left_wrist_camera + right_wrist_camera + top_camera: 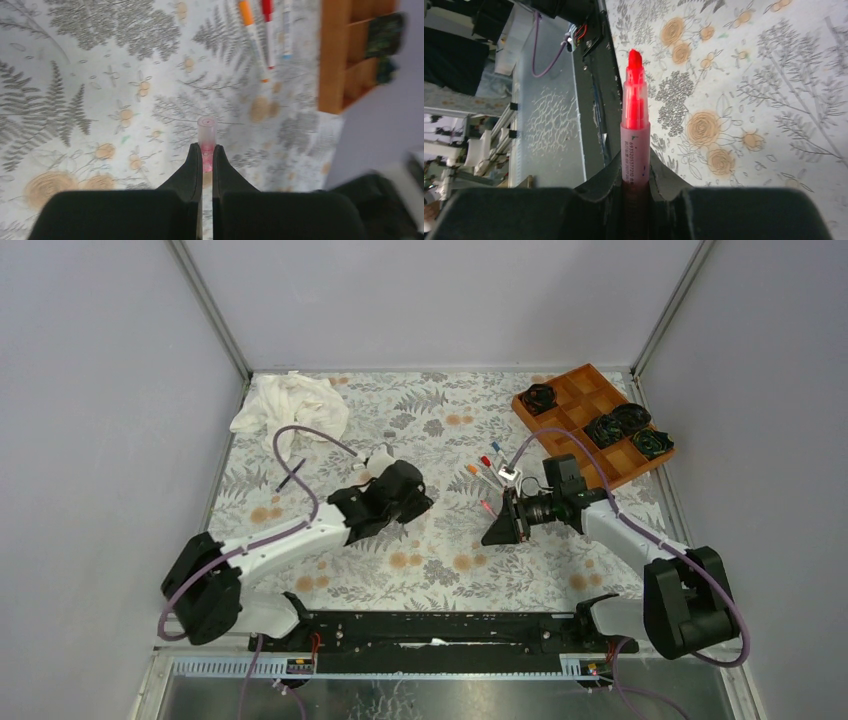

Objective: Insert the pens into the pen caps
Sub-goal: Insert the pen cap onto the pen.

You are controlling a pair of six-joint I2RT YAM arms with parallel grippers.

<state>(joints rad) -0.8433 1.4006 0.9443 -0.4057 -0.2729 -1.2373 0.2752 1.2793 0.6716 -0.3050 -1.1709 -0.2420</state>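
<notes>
Starting at your left, a white cloth (285,405) is lying crumpled in the far corner. A dark pen (291,476) is lying alone on the floral table cover (440,560), well apart from both arms.

Your left gripper (206,152) is clenching a pink pen cap (206,127). The fingers are pinching its near end, and the far end, which looks like the open mouth, is pointing away from the wrist. From above, the wrist body is covering the cap, so only the left wrist camera is showing it to you.

Beyond the cap, three pens (268,30) with white barrels are lying side by side on the cover, marked orange, red and blue. They are sitting between your two grippers and near the tray. The frame edge is cutting off their far ends in the left wrist view.

Your right gripper (635,165) is grasping a pink marker pen (635,115). Its bare tip is sticking out past the fingers, uncapped, while the rear of the barrel is disappearing between them.

At the far right, an orange tray (583,371) is resting in the corner. Four black rosettes (605,428) are sitting in its compartments: one at the left end, three grouped toward the right.
</notes>
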